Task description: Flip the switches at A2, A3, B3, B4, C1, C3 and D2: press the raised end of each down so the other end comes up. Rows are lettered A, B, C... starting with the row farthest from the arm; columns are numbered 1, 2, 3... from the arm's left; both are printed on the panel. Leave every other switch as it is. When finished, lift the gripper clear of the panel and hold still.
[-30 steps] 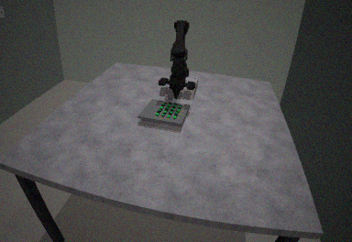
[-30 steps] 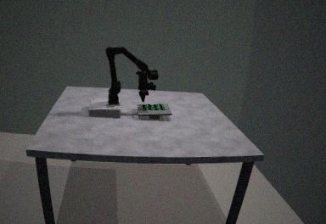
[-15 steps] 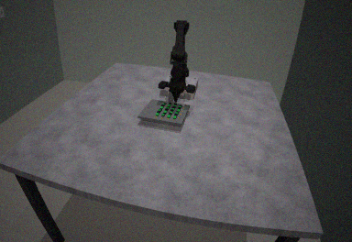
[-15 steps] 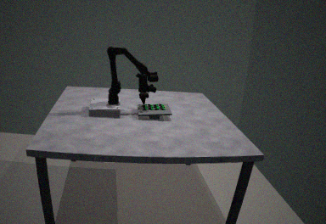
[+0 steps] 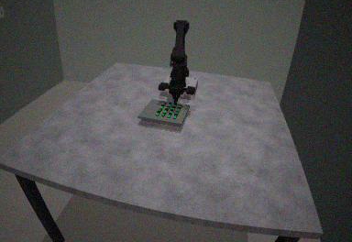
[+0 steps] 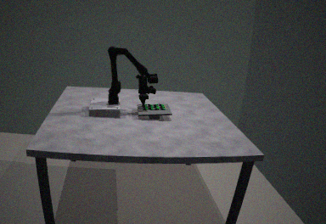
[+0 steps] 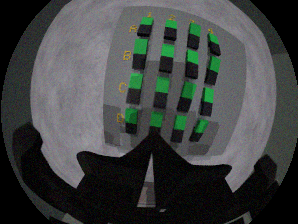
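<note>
Matte black arm (image 5: 180, 47) (image 6: 114, 70), slim tubular links, bulky rounded joints; black gripper fingers, tapered to points

From where I stand, the closed gripper (image 5: 176, 103) (image 6: 143, 108) (image 7: 153, 136) is down at the panel (image 5: 152, 110) (image 6: 154, 113) (image 7: 114, 75), its tip at the D2 switch (image 7: 156, 119) and covering that switch's near end. D1 (image 7: 131, 121) and D3 (image 7: 179, 128) stand on either side, leaving little room sideways. Past D2, the C2 switch (image 7: 161, 92) is in the way of a low pass. Narrow strips of bare panel run between the columns. Above the switches the air is open, and beyond the panel's far edge nothing stands on the table (image 5: 170, 161) (image 6: 144, 142) (image 7: 65, 75).
</note>
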You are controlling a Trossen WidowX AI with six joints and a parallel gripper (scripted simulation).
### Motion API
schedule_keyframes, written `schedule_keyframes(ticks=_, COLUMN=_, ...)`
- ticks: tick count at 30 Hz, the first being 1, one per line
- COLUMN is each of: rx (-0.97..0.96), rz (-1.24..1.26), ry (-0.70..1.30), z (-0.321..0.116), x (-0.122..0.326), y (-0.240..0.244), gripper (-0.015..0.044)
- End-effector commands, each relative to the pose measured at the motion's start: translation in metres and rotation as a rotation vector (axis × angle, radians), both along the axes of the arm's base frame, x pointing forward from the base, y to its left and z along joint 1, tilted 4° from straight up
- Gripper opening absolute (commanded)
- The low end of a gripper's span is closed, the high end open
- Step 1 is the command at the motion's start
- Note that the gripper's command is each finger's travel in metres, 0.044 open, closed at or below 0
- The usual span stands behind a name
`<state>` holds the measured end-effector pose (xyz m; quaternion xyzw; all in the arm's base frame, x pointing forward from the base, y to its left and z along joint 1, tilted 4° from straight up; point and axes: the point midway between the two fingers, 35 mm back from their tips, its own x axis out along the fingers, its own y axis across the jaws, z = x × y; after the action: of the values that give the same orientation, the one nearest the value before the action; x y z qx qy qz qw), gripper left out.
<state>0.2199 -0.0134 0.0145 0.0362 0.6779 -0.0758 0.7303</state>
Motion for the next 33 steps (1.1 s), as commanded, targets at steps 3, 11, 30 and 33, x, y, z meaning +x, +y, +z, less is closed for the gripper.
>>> schedule_keyframes(ticks=3, rx=-0.003, rz=0.002, ry=-0.002, z=-0.0003, x=0.0003, y=-0.0004, gripper=0.0)
schedule_keyframes(ticks=11, rx=-0.003, rz=0.002, ry=-0.002, z=-0.0005, x=0.0003, y=-0.0004, gripper=0.0)
schedule_keyframes(ticks=30, rx=-0.003, rz=0.002, ry=-0.002, z=-0.003, x=0.0004, y=-0.0006, gripper=0.0)
schedule_keyframes(ticks=33, rx=-0.003, rz=0.002, ry=-0.002, z=-0.0034, x=0.0004, y=-0.0006, gripper=0.0)
